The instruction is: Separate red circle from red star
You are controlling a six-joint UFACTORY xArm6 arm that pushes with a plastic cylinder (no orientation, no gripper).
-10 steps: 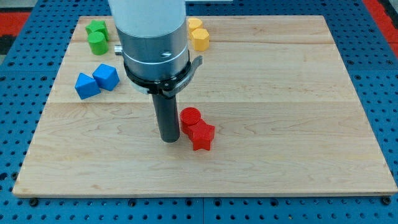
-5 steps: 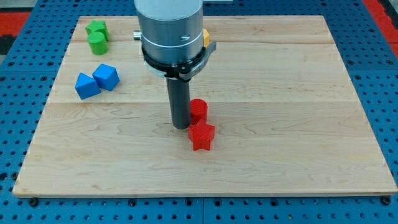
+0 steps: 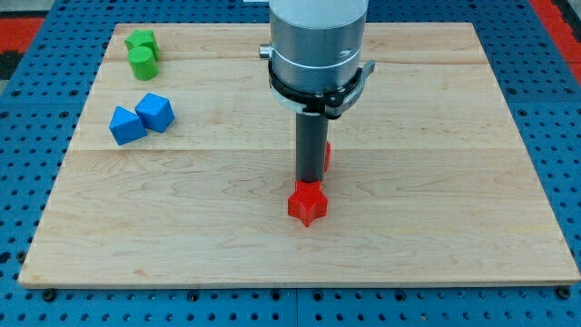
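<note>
The red star (image 3: 308, 203) lies on the wooden board near its middle, toward the view's bottom. The red circle (image 3: 326, 156) is mostly hidden behind my rod; only a red sliver shows at the rod's right side, up and to the right of the star. My tip (image 3: 310, 182) rests on the board just above the star and against the circle's left side. A small gap separates the circle from the star.
Two green blocks (image 3: 142, 52) sit at the view's top left. Two blue blocks (image 3: 141, 118) lie below them. The arm's grey body (image 3: 317, 45) covers the top middle of the board (image 3: 454, 182), hiding the yellow blocks.
My tip has moved right and slightly up, pushing the red circle up and to the right. The star has shifted a little right. The arm now hides the yellow blocks.
</note>
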